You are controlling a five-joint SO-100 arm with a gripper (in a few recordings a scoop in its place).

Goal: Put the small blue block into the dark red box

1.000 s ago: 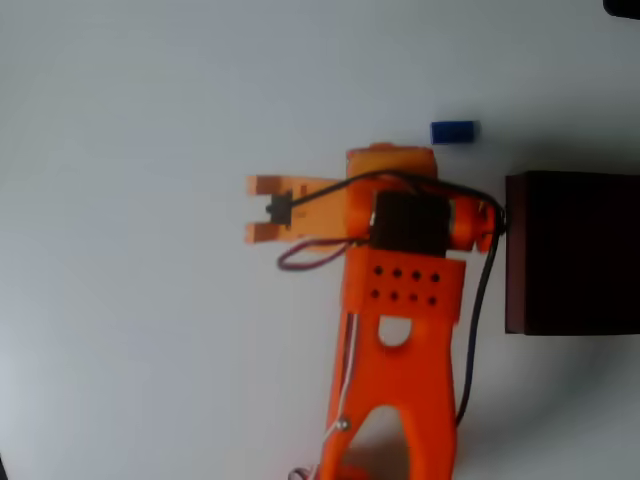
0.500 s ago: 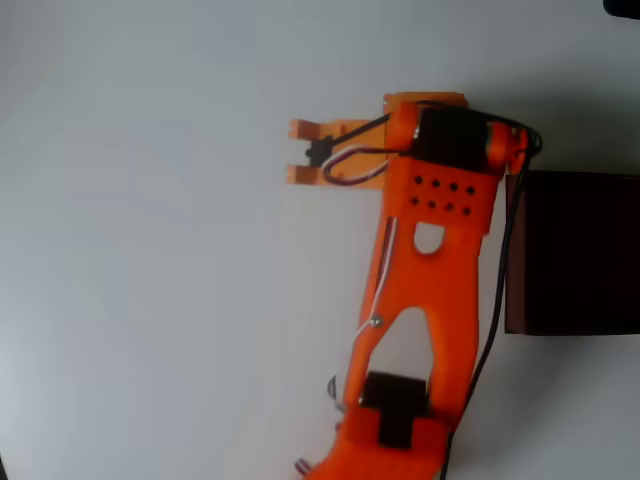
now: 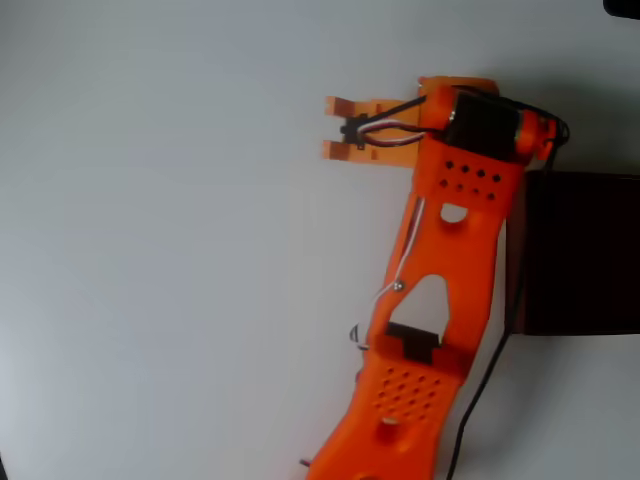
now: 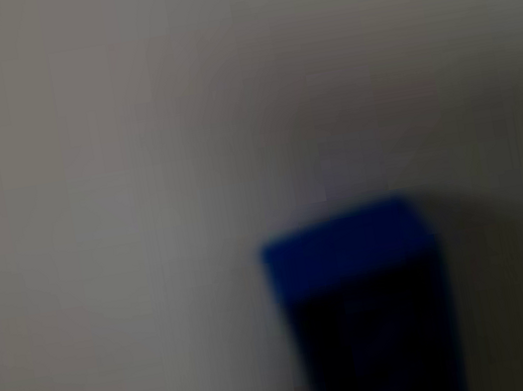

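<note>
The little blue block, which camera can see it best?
The wrist view. The small blue block sits big and close near the bottom of that picture, though blurry. In the overhead view the orange arm reaches over the table beside the dark red box, and I can't spot the block there.

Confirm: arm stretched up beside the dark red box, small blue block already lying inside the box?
Not inside. The wrist view shows the small blue block lying on the pale table. The arm does stretch up beside the dark red box in the overhead view.

blurred small blue block point(image 4: 356, 280) on the table; dark red box point(image 3: 585, 250) upright.
</note>
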